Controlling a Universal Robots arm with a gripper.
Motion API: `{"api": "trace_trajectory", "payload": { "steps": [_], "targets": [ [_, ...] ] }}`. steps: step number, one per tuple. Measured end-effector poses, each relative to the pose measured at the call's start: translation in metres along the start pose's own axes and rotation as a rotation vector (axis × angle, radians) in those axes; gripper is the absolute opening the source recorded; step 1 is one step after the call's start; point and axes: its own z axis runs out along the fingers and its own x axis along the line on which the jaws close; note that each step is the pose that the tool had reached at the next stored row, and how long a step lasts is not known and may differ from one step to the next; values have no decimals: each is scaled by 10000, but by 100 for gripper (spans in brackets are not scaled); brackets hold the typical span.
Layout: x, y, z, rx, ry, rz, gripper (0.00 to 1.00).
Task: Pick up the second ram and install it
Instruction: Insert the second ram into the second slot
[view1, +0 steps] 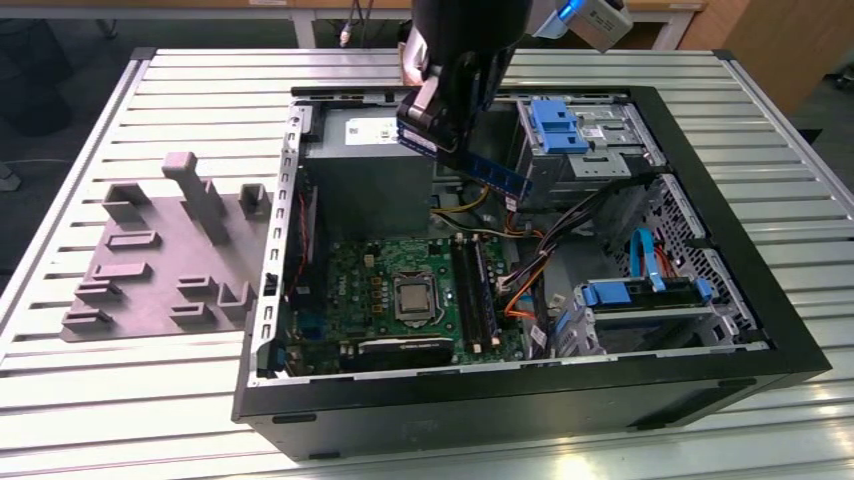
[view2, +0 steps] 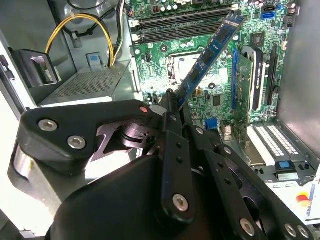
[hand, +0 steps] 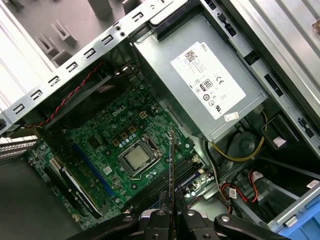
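Note:
The second ram (view1: 502, 179), a thin blue-green stick with dark chips, hangs tilted above the open computer case (view1: 534, 385) with my gripper (view1: 449, 146) shut on it near its middle. In the second wrist view the second ram (view2: 210, 54) slants out from the gripper (view2: 173, 103) over the green motherboard (view2: 160, 60), towards the long black memory slots (view2: 185, 22). The first wrist view shows the second ram (hand: 170, 165) edge-on, rising from the gripper (hand: 170, 214) above the memory slots (hand: 165, 185) beside the CPU socket (hand: 137, 159).
A grey power supply (hand: 210, 85) fills the case's far corner, with yellow wires (view2: 80, 25) beside it. Blue drive cages (view1: 561, 125) and orange cables (view1: 523, 290) crowd the exterior view's right. An expansion card (view2: 245, 75) stands on the board. A grey fixture plate (view1: 160, 250) lies outside.

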Motion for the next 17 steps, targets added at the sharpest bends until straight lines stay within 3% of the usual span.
{"api": "trace_trajectory", "payload": {
  "steps": [17],
  "targets": [
    [0, 0, 0, 4, -2, 205, 15]
  ]
}}
